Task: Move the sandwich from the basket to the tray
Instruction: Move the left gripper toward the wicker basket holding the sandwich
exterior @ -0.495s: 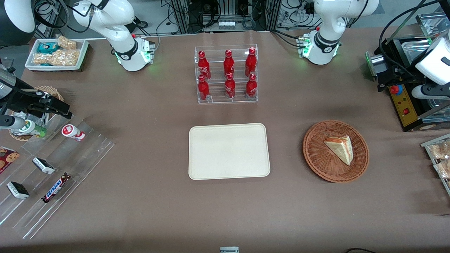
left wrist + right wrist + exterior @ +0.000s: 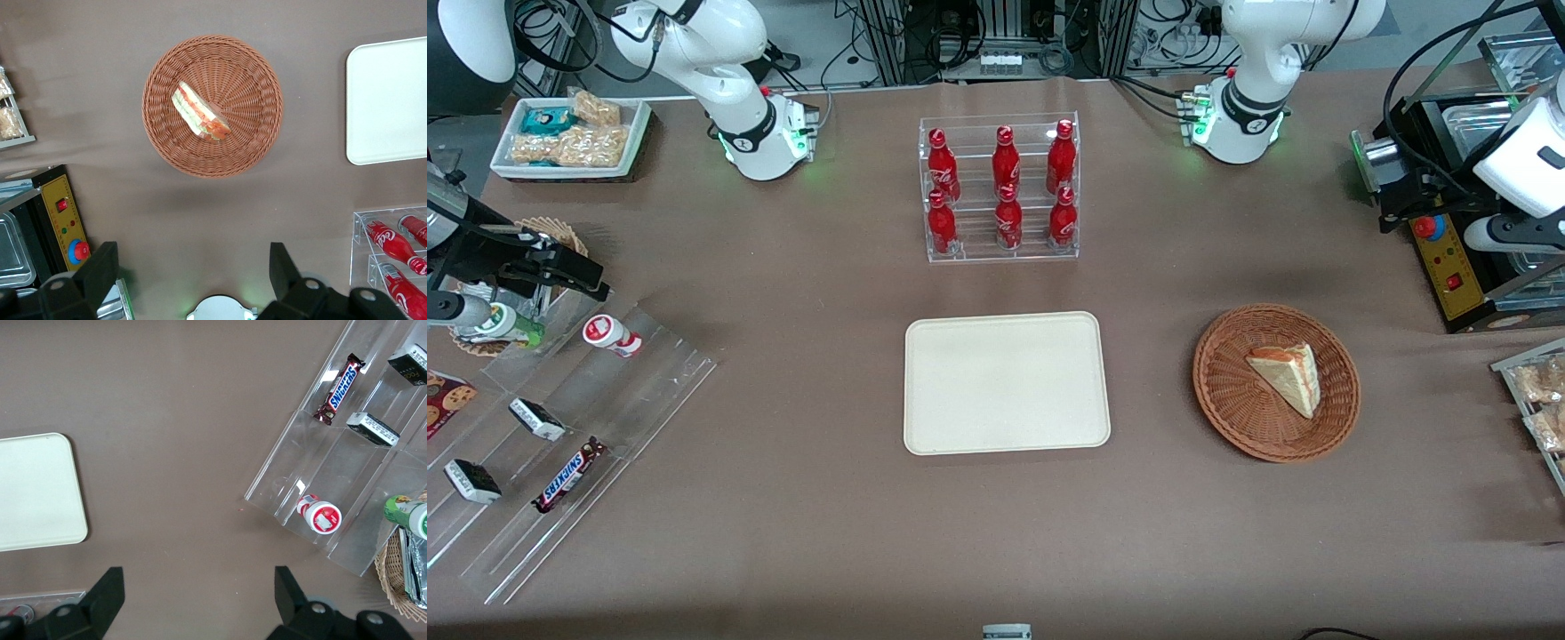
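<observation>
Brown cloth covers the table (image 2: 783,533) in the front view. Tray (image 2: 1007,383) sits mid-table, bare, w/ a clear rack of red cola bottles (image 2: 1001,188) farther from the camera. Basket (image 2: 1276,382) lies beside the tray, toward the working arm's end, well apart from it. Sandwich (image 2: 1288,378) lies in the basket, flat on its side, point toward the camera. Working arm is mostly cut off at the frame edge: only a white wrist section and black body show, above the control box (image 2: 1449,267); the black body is the gripper itself. Vs. 0.5 s ago: that white wrist section has hardly moved; tray, basket, sandwich unchanged.

Left wrist view: gripper (image 2: 193,273) hangs high over bare cloth, near the basket (image 2: 260,143) but not over it. Its two dark fingers (image 2: 100,270) are spread wide, nothing between them; finger bases cut off by the frame. Sandwich (image 2: 200,111) in the basket's middle, red and green layers showing on its edge. Tray (image 2: 390,100) partly cut off; cola bottles (image 2: 393,243) too.

Right wrist view: a corner of the tray (image 2: 37,493), clear stepped rack (image 2: 347,473) w/ a Snickers bar (image 2: 339,389). Small boxes there too small to read.
</observation>
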Tool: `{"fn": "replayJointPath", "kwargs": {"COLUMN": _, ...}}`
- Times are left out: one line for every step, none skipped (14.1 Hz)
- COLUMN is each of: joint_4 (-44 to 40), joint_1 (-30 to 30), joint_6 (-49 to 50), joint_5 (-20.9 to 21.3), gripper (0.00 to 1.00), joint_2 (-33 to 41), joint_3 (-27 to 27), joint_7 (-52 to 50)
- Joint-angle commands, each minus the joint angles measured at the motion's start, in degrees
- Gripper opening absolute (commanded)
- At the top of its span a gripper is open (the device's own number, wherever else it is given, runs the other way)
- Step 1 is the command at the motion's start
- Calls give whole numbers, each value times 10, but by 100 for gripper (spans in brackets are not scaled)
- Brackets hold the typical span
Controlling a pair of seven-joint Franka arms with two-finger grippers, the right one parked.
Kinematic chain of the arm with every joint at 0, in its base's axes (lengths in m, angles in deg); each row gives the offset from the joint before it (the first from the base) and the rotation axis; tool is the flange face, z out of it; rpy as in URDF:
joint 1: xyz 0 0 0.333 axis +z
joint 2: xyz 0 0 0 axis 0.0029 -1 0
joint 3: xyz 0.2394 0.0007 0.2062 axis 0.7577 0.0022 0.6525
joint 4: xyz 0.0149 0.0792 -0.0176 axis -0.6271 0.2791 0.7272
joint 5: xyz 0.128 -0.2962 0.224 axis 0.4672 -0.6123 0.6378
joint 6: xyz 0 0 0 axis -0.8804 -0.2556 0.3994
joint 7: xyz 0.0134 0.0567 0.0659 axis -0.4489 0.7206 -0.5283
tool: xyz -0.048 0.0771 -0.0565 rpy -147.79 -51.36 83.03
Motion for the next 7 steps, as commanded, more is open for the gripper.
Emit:
{"fn": "replayJointPath", "kwargs": {"joint_4": -10, "joint_1": 1, "joint_6": 11, "joint_5": 1, "gripper": 100, "joint_2": -4, "joint_3": -1, "joint_7": -7}}
{"fn": "replayJointPath", "kwargs": {"joint_4": -5, "joint_1": 3, "joint_6": 12, "joint_5": 2, "gripper": 100, "joint_2": -9, "joint_3": -1, "joint_7": -8}}
{"fn": "replayJointPath", "kwargs": {"joint_4": 5, "joint_1": 4, "joint_6": 7, "joint_5": 2, "gripper": 100, "joint_2": -10, "joint_3": 0, "joint_7": -8}}
{"fn": "replayJointPath", "kwargs": {"joint_4": 22, "joint_1": 4, "joint_6": -4, "joint_5": 4, "gripper": 100, "joint_2": -14, "joint_3": 1, "joint_7": -8}}
{"fn": "replayJointPath", "kwargs": {"joint_4": 45, "joint_1": 4, "joint_6": -24, "joint_5": 7, "gripper": 100, "joint_2": -18, "joint_3": 1, "joint_7": -8}}
{"fn": "replayJointPath", "kwargs": {"joint_4": 71, "joint_1": 4, "joint_6": -52, "joint_5": 7, "gripper": 100, "joint_2": -20, "joint_3": 1, "joint_7": -9}}
{"fn": "replayJointPath", "kwargs": {"joint_4": 103, "joint_1": 4, "joint_6": -91, "joint_5": 7, "gripper": 100, "joint_2": -21, "joint_3": 1, "joint_7": -10}}
